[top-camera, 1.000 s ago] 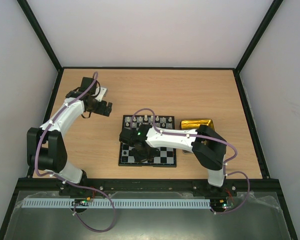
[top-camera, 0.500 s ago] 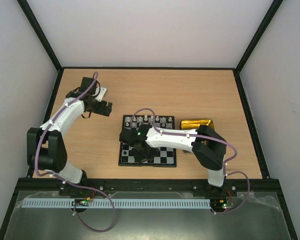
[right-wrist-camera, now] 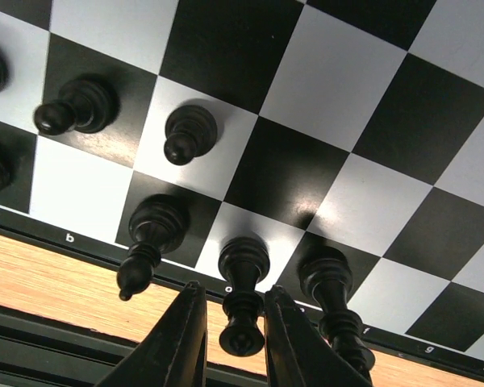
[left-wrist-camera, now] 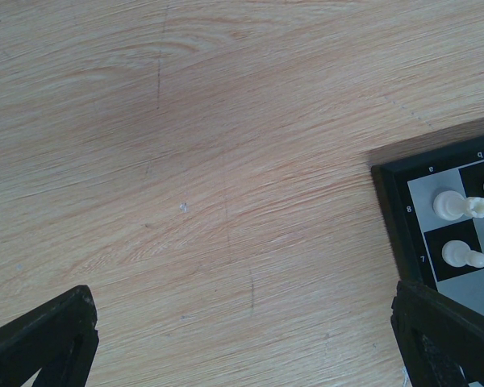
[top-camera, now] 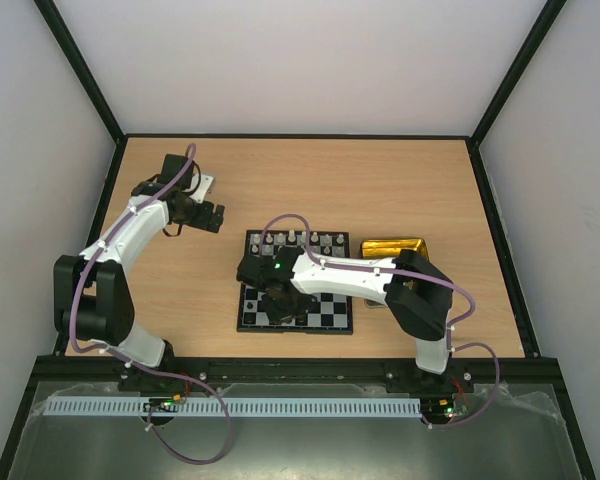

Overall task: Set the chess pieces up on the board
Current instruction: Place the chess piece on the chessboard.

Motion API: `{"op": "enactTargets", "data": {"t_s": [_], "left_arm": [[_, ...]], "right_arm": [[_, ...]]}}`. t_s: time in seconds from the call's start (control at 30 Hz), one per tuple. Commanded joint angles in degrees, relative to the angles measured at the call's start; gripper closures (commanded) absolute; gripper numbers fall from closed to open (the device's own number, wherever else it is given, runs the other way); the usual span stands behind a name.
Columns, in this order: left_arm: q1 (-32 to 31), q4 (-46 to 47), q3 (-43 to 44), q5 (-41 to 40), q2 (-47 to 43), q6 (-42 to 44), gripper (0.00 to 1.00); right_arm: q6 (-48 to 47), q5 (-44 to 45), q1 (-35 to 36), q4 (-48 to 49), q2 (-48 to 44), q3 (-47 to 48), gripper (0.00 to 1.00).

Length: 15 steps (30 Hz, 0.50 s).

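The board [top-camera: 330,312] lies at the table's middle, with white chess pieces [top-camera: 295,237] along its far row. My right gripper [top-camera: 280,305] hangs low over its near-left corner. In the right wrist view the gripper [right-wrist-camera: 234,322] is open, its fingers [right-wrist-camera: 181,339] on either side of a black chess piece [right-wrist-camera: 244,310] that stands on a near-edge square, with a thin gap on each side. A black bishop [right-wrist-camera: 149,242] and another tall black piece [right-wrist-camera: 335,302] flank it. My left gripper [top-camera: 217,216] is open over bare wood left of the board [left-wrist-camera: 391,210].
A shiny gold tray [top-camera: 395,246] sits at the board's right far corner. Two black pawns [right-wrist-camera: 187,133] stand one row in from the edge. White pieces [left-wrist-camera: 460,205] show at the board's corner in the left wrist view. Black frame rails edge the table.
My right gripper has shifted very slightly over the board's near-left corner and its jaws have eased a little apart. The left arm has not moved.
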Motion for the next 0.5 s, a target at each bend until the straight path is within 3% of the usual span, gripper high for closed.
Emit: {"op": "enactTargets", "data": {"t_s": [0.0, 0.47], "left_arm": [[-0.2, 0.0, -0.6, 0.7, -1.3, 0.4, 0.01], [-0.2, -0.1, -0.6, 0.9, -1.3, 0.4, 0.01]], "right_arm": [[0.2, 1.4, -0.3, -1.5, -1.3, 2.2, 0.8], [0.5, 2.7, -0.3, -3.1, -1.9, 2.9, 0.8]]}}
